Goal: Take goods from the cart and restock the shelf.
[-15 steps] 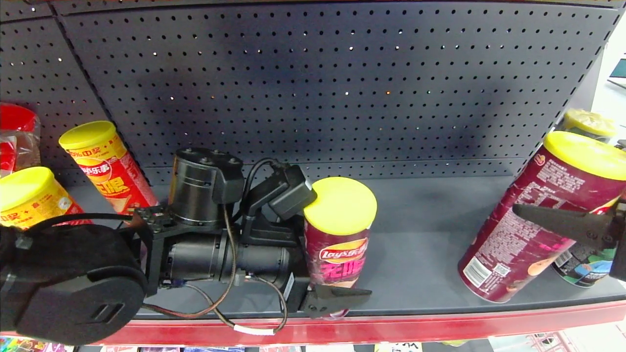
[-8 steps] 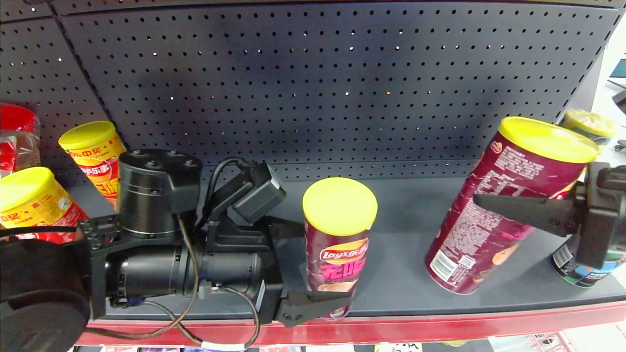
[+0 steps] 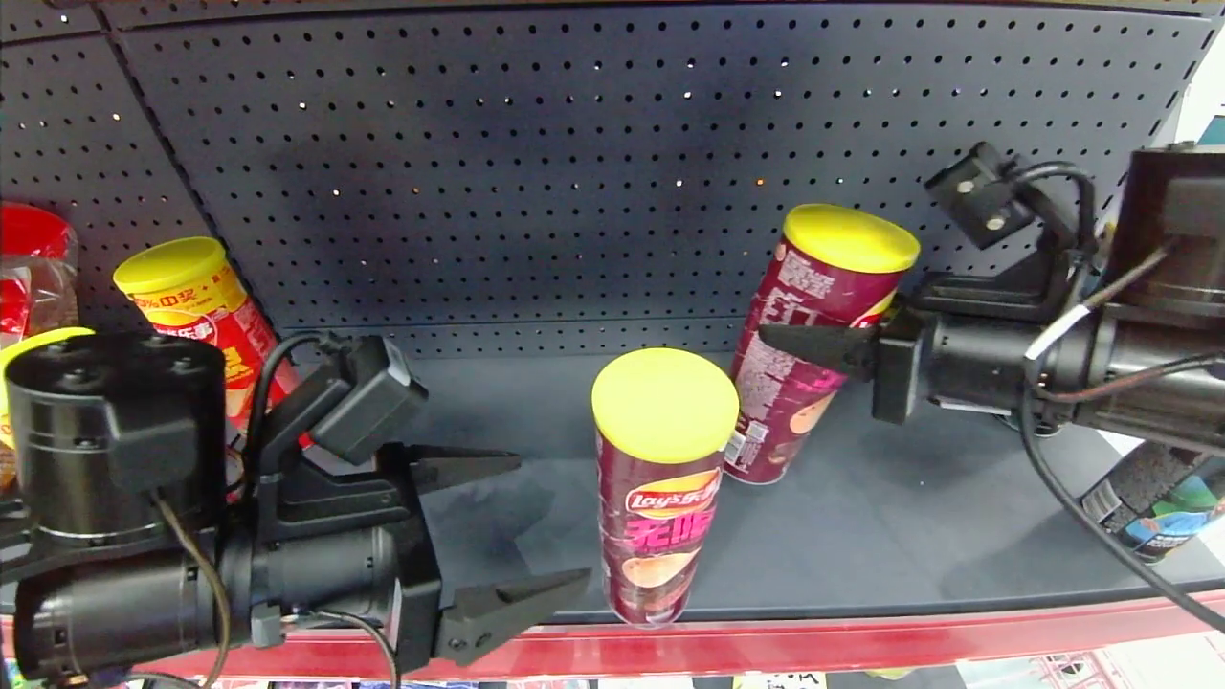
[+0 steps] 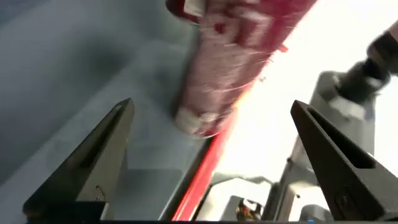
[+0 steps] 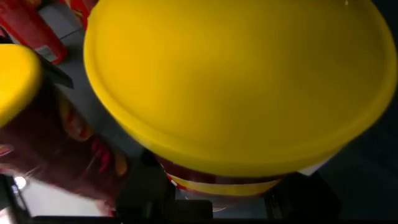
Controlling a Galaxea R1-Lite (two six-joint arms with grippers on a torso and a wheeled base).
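At the lower left of the head view, the left gripper (image 3: 550, 522) hangs level with the red front lip of the shelf (image 3: 813, 643). Its two black fingers are spread wide with nothing between them, and their tips point toward the front can (image 3: 658, 498) without touching it. That maroon can with a yellow lid stands upright at the centre of the frame, right at the shelf's front edge. Behind it and a little to the right is the held can (image 3: 787, 411), also maroon and yellow-lidded, leaning with its top toward the right. Its base is low over the dark deck, but whether it rests there cannot be told. The right gripper (image 3: 809, 330) comes in from the right edge and clamps this can around its upper body, one finger across the near side. At the left edge stand red cans (image 3: 196, 306) with yellow lids, and a dark can (image 3: 1163, 507) sits at the lower right behind the right arm's cable. The pegboard (image 3: 612, 144) closes the back.
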